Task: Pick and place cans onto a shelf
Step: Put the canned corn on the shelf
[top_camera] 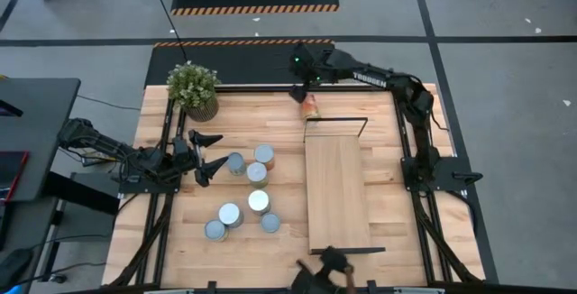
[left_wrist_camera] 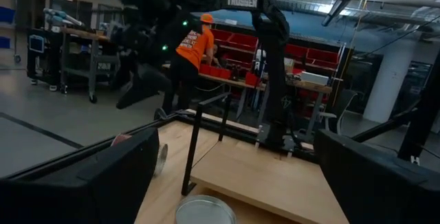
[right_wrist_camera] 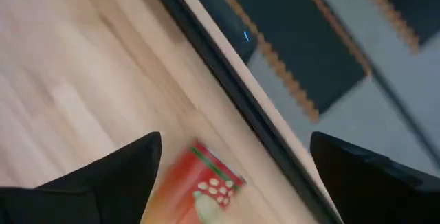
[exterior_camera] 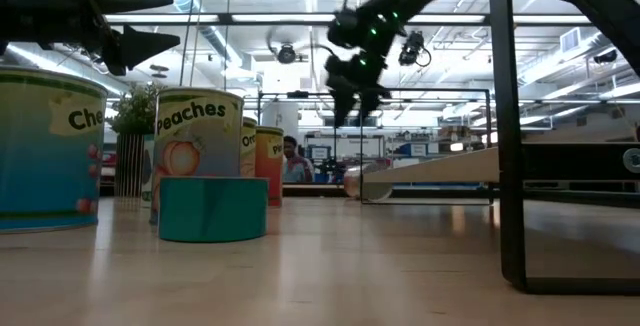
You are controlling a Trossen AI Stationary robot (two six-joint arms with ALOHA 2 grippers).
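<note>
An orange can (top_camera: 311,107) lies on its side on the table just beyond the shelf's far end; it also shows in the right wrist view (right_wrist_camera: 203,186) and the low view (exterior_camera: 362,182). My right gripper (top_camera: 301,92) hangs open above it, clear of it, with one finger on each side (right_wrist_camera: 235,141). Several cans with silver tops (top_camera: 257,173) stand upright at the table's left middle. My left gripper (top_camera: 221,148) is open and empty, level, just left of the nearest standing can (top_camera: 235,162), whose top shows beyond its fingers (left_wrist_camera: 203,210). The light-wood shelf (top_camera: 338,190) rests on its black end frames.
A potted green plant (top_camera: 194,88) stands at the far left corner. The shelf's black frame (top_camera: 335,121) rises close beside the orange can. A dark object (top_camera: 329,265) sits at the table's near edge. A person in an orange shirt (left_wrist_camera: 192,45) is in the room behind.
</note>
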